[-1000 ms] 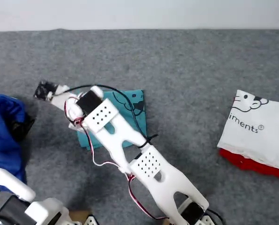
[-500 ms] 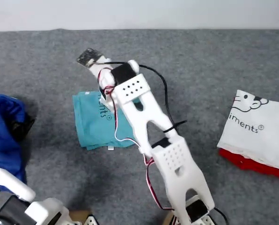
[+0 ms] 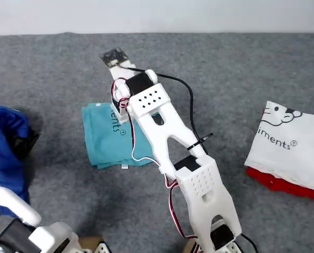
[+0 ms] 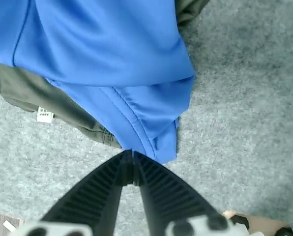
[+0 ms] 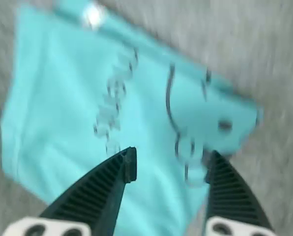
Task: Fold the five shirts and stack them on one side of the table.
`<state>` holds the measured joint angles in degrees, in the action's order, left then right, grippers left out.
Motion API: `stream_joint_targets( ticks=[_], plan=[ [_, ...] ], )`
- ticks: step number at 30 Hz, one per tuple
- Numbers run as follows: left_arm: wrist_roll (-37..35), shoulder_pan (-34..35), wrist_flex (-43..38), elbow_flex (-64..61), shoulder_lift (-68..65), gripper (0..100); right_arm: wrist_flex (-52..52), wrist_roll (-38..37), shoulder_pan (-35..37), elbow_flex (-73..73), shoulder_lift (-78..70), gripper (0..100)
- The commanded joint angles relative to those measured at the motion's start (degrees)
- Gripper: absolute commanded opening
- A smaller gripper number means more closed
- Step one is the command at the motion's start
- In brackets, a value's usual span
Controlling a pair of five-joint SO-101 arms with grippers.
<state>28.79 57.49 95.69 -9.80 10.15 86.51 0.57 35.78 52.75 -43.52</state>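
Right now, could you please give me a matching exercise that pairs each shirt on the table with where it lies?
Things: 1 teal shirt; 2 white shirt; 3 red shirt; 4 blue shirt.
Places: A on an olive garment, at the high view's left edge; B bottom of the right-edge stack; C folded singly, near the high view's middle; D top of the right-edge stack.
Pairs: 1-C; 2-D; 3-B; 4-A.

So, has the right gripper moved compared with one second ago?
Yes. The right gripper swung from the teal shirt's left side toward the table's far edge, and now hangs open over that shirt.
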Motion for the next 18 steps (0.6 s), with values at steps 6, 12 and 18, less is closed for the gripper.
stream_joint_targets(
  ticks=[6, 12, 18],
  plan=[
    [-2.46, -15.38, -2.73, 6.20, 1.23, 3, -0.57, -6.24, -6.29, 0.79, 2.68, 10.5],
    [-9.58, -28.48, -12.84, 6.46, -3.96, 15, 11.65, -6.33, -14.99, 0.79, 5.85, 10.4],
    [-10.55, -39.47, -18.73, 6.46, -13.71, 15, 16.48, -6.33, -26.42, 0.35, 7.96, 10.2]
  ],
)
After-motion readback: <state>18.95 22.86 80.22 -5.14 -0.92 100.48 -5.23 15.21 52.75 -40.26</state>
